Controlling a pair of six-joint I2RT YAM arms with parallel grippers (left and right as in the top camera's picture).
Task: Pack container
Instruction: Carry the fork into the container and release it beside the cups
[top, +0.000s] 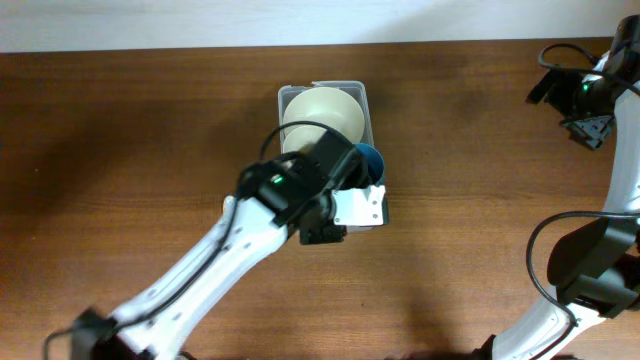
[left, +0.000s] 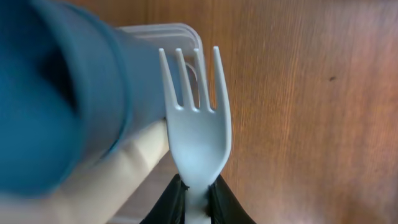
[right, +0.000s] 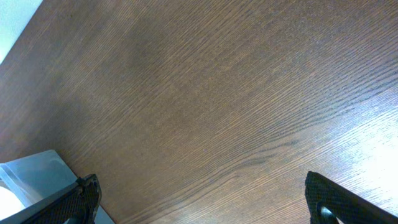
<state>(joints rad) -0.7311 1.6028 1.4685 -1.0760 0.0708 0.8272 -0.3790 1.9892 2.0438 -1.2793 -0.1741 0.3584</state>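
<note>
jaws of the left gripper (left: 198, 190) clench the handle of a white plastic fork (left: 199, 124), its tines just beside a blue cup (left: 56, 93) inside the clear container (left: 163, 30), mid-table, alongside a cream bowl (top: 322, 115). right gripper (right: 202, 208) gapes, empty, over the wooden table (right: 217, 93).

Dark brown wood-grain table (top: 120, 150) w/ pale wall strip (top: 250, 20) along far edge, soft even light.
</note>
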